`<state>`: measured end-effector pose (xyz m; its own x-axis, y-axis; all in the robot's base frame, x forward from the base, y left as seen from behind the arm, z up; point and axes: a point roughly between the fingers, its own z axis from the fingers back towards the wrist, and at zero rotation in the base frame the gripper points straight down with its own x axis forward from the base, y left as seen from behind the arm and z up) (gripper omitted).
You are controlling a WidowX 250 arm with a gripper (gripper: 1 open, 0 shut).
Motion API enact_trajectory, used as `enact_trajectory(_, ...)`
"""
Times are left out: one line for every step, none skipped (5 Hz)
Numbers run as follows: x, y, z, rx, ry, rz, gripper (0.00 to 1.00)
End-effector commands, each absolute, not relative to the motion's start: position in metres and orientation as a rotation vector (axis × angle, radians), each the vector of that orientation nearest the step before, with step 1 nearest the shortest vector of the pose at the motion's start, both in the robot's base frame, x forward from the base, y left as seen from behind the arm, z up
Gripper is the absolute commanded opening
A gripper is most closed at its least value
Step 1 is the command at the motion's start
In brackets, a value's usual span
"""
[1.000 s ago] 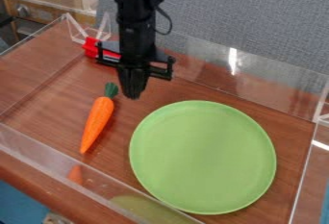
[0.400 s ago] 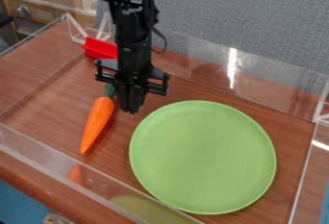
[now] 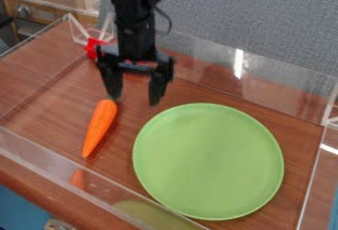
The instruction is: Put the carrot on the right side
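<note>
Now, carrot (image 3: 101,126): lying on the wooden table (image 3: 53,86) at lower left of the frame, leafy end toward the top, just beside the left edge of the green plate (image 3: 209,161); same spot as a second ago
Gripper (image 3: 136,94): pointing down above centre-left, fingers spread wide with nothing between them; a moment ago they were closed
Meaning: the opening looks like preparation for a grasp, so the pick has not yet begun
Task state: carrot not on the right side; likely next is to descend over it
Red block (image 3: 95,48): partly hidden behind the arm, upper left
</note>
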<state>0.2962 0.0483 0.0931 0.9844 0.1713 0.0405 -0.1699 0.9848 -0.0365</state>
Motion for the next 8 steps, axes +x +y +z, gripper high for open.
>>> enact_trajectory(0.301,0.065,0.134,-0.031,-0.141,0.158,1.00)
enact_trajectory(0.302,0.089,0.133,-0.020,-0.150,0.167,1.00)
enact_trajectory(0.298,0.090,0.109,-0.016,-0.115,0.147,1.00)
enact_trajectory(0.292,0.090,0.078,-0.019,-0.079,0.135,1.00)
enact_trajectory(0.290,0.092,0.052,-0.024,-0.052,0.130,1.00)
enact_trajectory(0.289,0.093,0.047,-0.027,-0.024,0.238,1.00)
enact_trajectory(0.288,0.092,0.054,-0.023,-0.017,0.327,1.00)
enact_trajectory(0.295,0.097,0.058,-0.015,-0.019,0.372,1.00)
